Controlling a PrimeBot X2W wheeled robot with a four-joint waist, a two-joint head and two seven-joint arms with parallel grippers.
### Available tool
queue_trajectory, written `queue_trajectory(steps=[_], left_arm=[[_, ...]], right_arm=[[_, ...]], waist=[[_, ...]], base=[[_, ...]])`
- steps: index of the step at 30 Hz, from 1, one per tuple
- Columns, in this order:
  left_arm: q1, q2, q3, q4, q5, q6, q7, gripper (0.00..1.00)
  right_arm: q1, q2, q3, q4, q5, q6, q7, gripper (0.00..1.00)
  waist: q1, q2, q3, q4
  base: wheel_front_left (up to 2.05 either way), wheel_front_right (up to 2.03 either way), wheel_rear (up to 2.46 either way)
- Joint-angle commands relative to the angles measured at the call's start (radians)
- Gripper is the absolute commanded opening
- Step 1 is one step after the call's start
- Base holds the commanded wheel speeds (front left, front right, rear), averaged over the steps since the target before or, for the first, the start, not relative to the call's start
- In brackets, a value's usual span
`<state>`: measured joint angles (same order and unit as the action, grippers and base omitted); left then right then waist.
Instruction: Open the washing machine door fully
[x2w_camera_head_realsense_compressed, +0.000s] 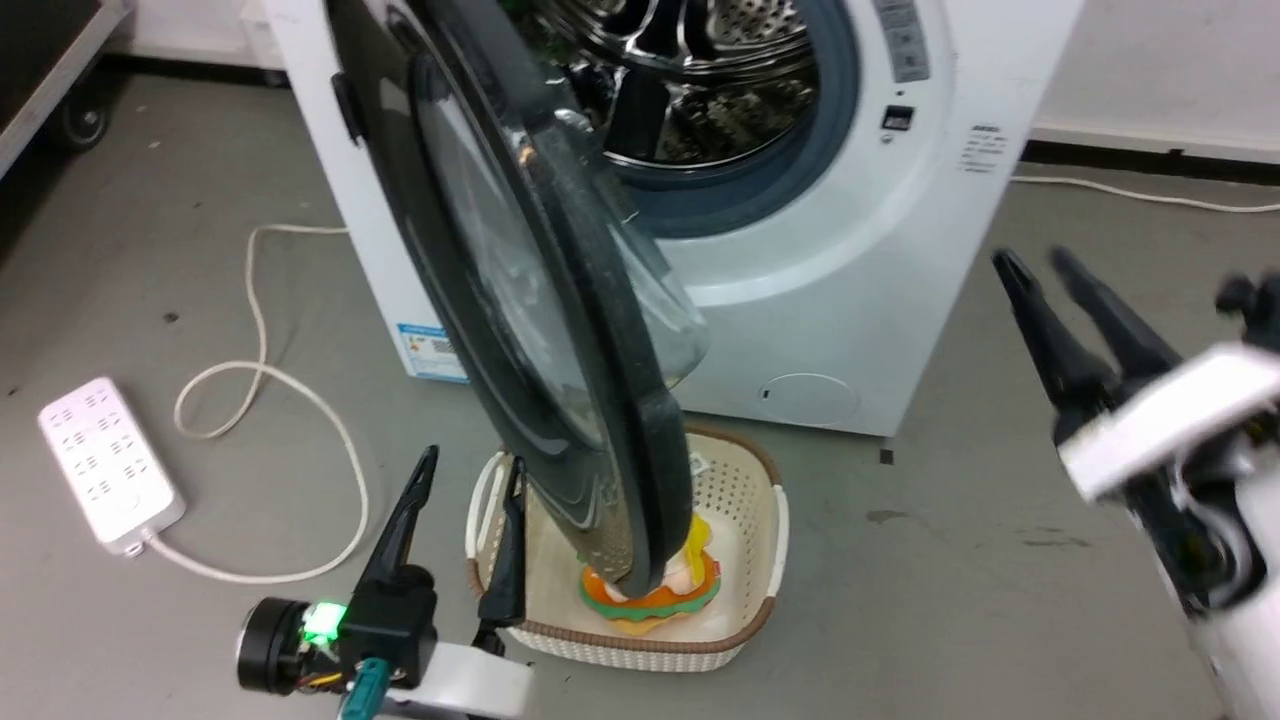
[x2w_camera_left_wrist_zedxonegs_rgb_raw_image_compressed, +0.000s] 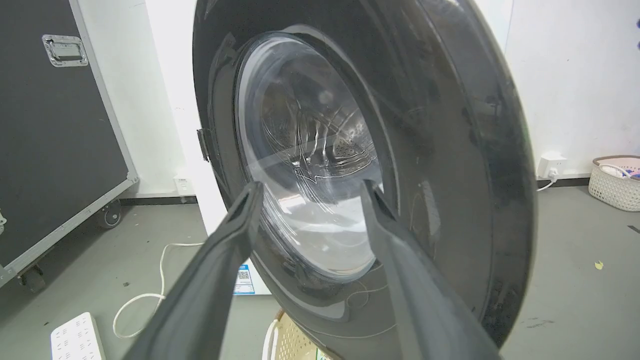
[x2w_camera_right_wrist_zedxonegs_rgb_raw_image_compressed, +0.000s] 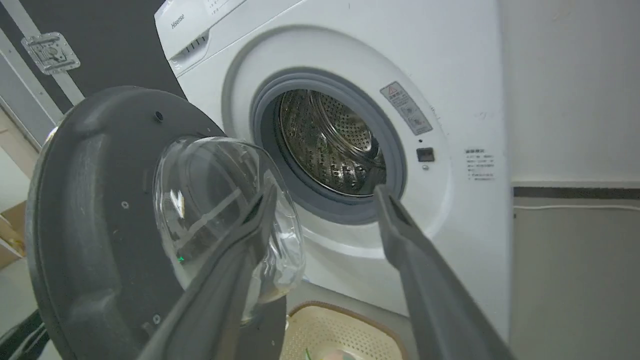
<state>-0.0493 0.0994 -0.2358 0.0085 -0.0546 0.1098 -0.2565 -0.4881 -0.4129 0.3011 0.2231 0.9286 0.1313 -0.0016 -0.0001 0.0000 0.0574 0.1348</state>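
Already the washing machine door (x2w_camera_head_realsense_compressed: 500, 280) stands swung well out from the washing machine (x2w_camera_head_realsense_compressed: 830, 300), roughly square to its front, its lower edge over the basket (x2w_camera_head_realsense_compressed: 772, 480), the drum (x2w_camera_head_realsense_compressed: 700, 90) bare. Fully open it is not, I judge: more swing is left. The left hand (x2w_camera_head_realsense_compressed: 473, 460), fingers spread and empty, faces the door's outer side; the right hand (x2w_camera_head_realsense_compressed: 1032, 257), likewise released, hangs well apart.
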Motion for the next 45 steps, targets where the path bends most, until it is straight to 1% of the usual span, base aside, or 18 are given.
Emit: queue_trajectory(steps=[1,4,6,10,14,16,19,26,27,28,31,36,37,39,40,41,42,45], left_arm=[[0.017,0.003,0.008,-0.001,-0.006,-0.004,-0.005,1.0],[0.025,0.005,0.022,0.003,-0.018,-0.012,-0.005,1.0],[0.03,0.007,0.031,0.006,-0.022,-0.015,-0.005,1.0],[0.039,0.009,0.052,0.002,-0.03,-0.02,-0.005,1.0],[0.051,0.011,0.066,0.005,-0.038,-0.032,-0.005,1.0],[0.057,0.011,0.065,0.02,-0.041,-0.042,-0.005,1.0],[0.062,0.009,0.067,0.037,-0.043,-0.05,-0.005,1.0],[0.071,0.002,0.067,0.042,-0.036,-0.058,-0.005,1.0],[0.07,0.002,0.065,0.043,-0.037,-0.063,-0.005,0.39],[0.07,0.002,0.063,0.043,-0.037,-0.068,-0.005,0.0],[0.067,0.002,0.065,0.041,-0.036,-0.074,-0.005,0.0],[0.046,0.001,0.093,0.009,-0.041,-0.064,-0.005,0.0],[0.027,-0.004,0.119,-0.028,-0.055,-0.056,-0.005,0.0],[0.015,-0.006,0.133,-0.049,-0.06,-0.052,-0.005,0.0],[-0.016,-0.007,0.161,-0.095,-0.067,-0.047,-0.005,0.0],[-0.016,-0.007,0.161,-0.095,-0.067,-0.047,-0.005,0.0],[-0.056,-0.005,0.186,-0.146,-0.072,-0.045,-0.005,0.0],[-0.1,-0.002,0.197,-0.199,-0.064,-0.044,-0.005,0.0]], right_arm=[[0.036,-0.019,0.003,-0.016,-0.057,-0.001,-0.035,1.0],[0.116,-0.027,-0.037,-0.047,-0.243,-0.001,-0.145,1.0],[0.174,-0.002,-0.09,-0.07,-0.355,-0.001,-0.191,1.0],[0.314,0.108,-0.229,-0.149,-0.566,-0.001,-0.228,1.0],[0.456,0.228,-0.303,-0.247,-0.709,-0.001,-0.241,1.0],[0.51,0.271,-0.314,-0.269,-0.751,-0.001,-0.244,1.0],[0.56,0.308,-0.321,-0.272,-0.789,-0.001,-0.247,1.0],[0.586,0.344,-0.319,-0.252,-0.812,-0.001,-0.254,1.0],[0.584,0.346,-0.318,-0.25,-0.81,-0.001,-0.255,1.0],[0.582,0.348,-0.318,-0.248,-0.809,-0.001,-0.256,1.0],[0.575,0.352,-0.317,-0.244,-0.804,-0.001,-0.257,1.0],[0.566,0.355,-0.317,-0.244,-0.802,-0.001,-0.258,1.0],[0.562,0.356,-0.317,-0.245,-0.801,-0.001,-0.259,1.0],[0.561,0.356,-0.318,-0.245,-0.8,-0.001,-0.259,1.0],[0.558,0.357,-0.317,-0.246,-0.8,-0.001,-0.259,1.0],[0.558,0.357,-0.317,-0.246,-0.8,-0.001,-0.259,1.0],[0.556,0.357,-0.317,-0.247,-0.8,-0.001,-0.259,1.0],[0.554,0.358,-0.318,-0.248,-0.8,-0.001,-0.259,1.0]], waist=[[0.0001,0.0,-0.01,-0.016],[0.0001,0.0,-0.021,-0.037],[0.0001,0.0,-0.027,-0.05],[0.0001,0.0,-0.037,-0.071],[0.0001,0.0,-0.043,-0.082],[0.0001,0.0,-0.043,-0.087],[0.0001,0.0,-0.043,-0.093],[0.0001,0.0,-0.039,-0.102],[0.0001,0.0,-0.037,-0.103],[0.0001,0.0,-0.036,-0.105],[0.0001,0.0,-0.032,-0.108],[0.0001,0.0,-0.027,-0.111],[0.0001,0.0,-0.026,-0.113],[0.0001,0.0,-0.027,-0.113],[0.0001,0.0,-0.027,-0.114],[0.0001,0.0,-0.027,-0.114],[0.0001,0.0,-0.03,-0.115],[0.0001,0.0,-0.034,-0.116]], base=[[0.0,0.0,0.0],[0.0,0.0,0.0],[0.0,0.0,0.0],[0.0,0.0,0.0],[0.0,0.0,0.0],[0.0,0.0,0.0],[0.0,0.0,0.0],[0.0,0.0,0.0],[0.0,0.0,0.0],[0.0,0.0,0.0],[0.0,0.0,0.0],[0.0,0.0,0.0],[0.0,0.0,0.0],[0.0,0.0,0.0],[0.0,0.0,0.0],[0.0,0.0,0.0],[0.0,0.0,0.0],[0.0,0.0,0.0]])
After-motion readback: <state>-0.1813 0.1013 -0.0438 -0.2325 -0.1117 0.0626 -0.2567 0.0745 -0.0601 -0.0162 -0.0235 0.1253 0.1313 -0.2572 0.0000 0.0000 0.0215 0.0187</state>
